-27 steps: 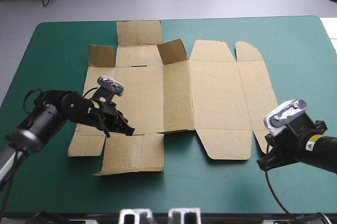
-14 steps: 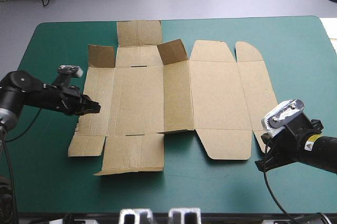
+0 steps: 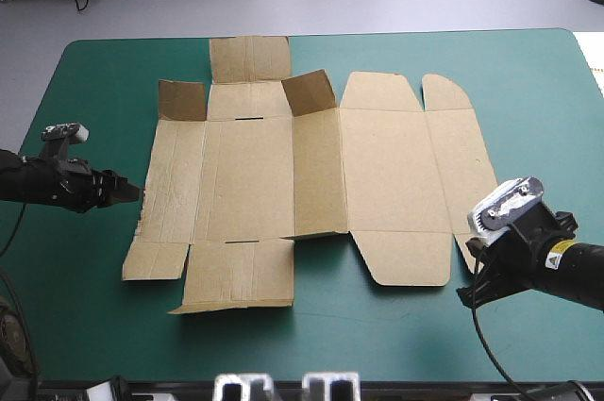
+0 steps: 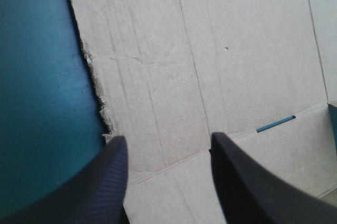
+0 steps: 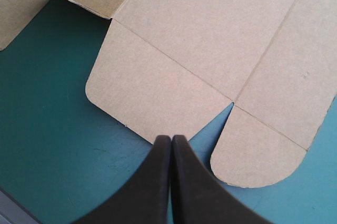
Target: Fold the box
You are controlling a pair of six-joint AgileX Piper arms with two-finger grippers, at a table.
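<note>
The brown box (image 3: 311,175) lies as a flat cut sheet in the middle of the teal-green table, with two small flaps (image 3: 309,91) raised near its far side. My left gripper (image 3: 132,193) hovers just off the sheet's left edge, open, with nothing between its fingers. In the left wrist view the box (image 4: 210,66) spreads ahead of the left gripper (image 4: 167,145), its torn left edge beside one finger. My right gripper (image 3: 469,293) sits near the front right, shut and empty. Ahead of the right gripper (image 5: 171,138), the right wrist view shows the box's rounded flaps (image 5: 158,92).
Bare teal-green cover (image 3: 377,344) runs along the table's front edge and on both sides of the sheet. A pale object (image 3: 593,52) shows at the table's right edge.
My left gripper has drawn back leftward, from over the sheet's front-left panel to beyond its left edge. The right arm and the box have hardly moved.
</note>
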